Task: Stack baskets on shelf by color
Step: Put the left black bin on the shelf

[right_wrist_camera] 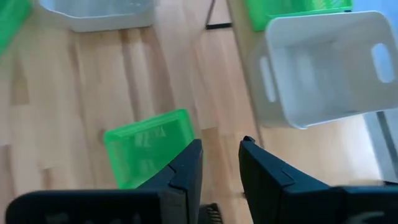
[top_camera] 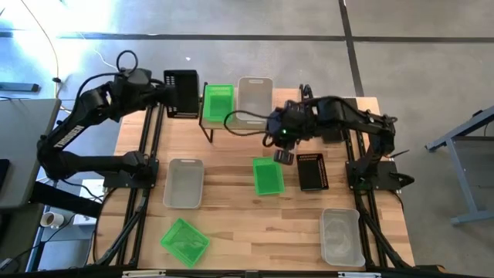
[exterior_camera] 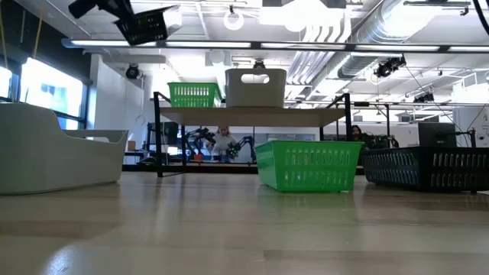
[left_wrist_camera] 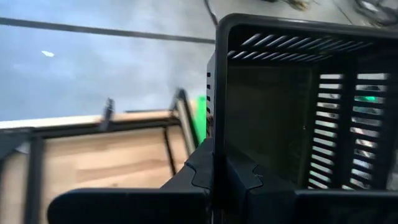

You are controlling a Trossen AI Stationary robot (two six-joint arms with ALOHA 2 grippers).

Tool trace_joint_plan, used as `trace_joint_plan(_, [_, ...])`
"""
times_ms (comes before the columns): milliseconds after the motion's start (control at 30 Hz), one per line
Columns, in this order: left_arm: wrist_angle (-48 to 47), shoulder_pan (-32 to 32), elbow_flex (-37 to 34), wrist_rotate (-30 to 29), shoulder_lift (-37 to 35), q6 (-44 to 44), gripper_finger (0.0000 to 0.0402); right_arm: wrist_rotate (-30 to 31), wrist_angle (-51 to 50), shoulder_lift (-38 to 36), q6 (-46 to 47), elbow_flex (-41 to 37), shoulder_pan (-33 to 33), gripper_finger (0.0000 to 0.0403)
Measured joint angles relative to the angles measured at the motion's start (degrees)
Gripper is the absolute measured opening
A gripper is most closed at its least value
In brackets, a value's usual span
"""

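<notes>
My left gripper is shut on a black basket, which is up in the air beside the left end of the shelf and shows high in the low view as the black basket. A green basket and a whitish basket stand side by side on the shelf top. My right gripper is open with a narrow gap. It hovers in front of the shelf, above a green basket that rests on the table. My left gripper pinches the black basket's wall at its rim, one finger inside the basket and one outside. The basket is lifted clear of table and shelf, above the shelf top's height, and sits tilted in the hold.
On the table stand a black basket right of the green one, a whitish basket at left, another green basket near the front edge and a whitish basket at front right. Black frame rails run along both sides.
</notes>
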Motion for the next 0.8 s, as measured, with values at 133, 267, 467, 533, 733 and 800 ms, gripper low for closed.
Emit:
trace_joint_plan(133, [-0.2,-6.0,0.0,-0.6,0.8,-2.0,0.0,0.0,0.5,0.0,2.6,0.0,3.9,0.0092])
trace_joint_plan(267, [-0.3,-12.3,0.0,-1.2,2.5,-3.8,0.0,0.0,1.8,0.0,5.5,0.0,7.7,0.0092])
trace_joint_plan(467, [-0.3,-22.0,0.0,-5.0,6.0,-7.8,0.0,0.3,3.4,0.0,8.4,0.0,12.0,0.0092])
trace_joint_plan(533, [-0.3,-25.0,0.0,-6.5,7.2,-9.9,0.0,0.3,4.9,0.1,8.7,0.0,13.0,0.0092])
trace_joint_plan(733, [-0.2,-32.6,0.0,-10.0,11.6,-17.0,0.0,0.2,11.0,0.8,7.3,0.0,15.8,0.0092])
trace_joint_plan(800, [-0.2,-34.7,0.0,-10.9,13.2,-20.0,0.0,0.2,12.3,1.3,5.9,0.0,16.5,0.0092])
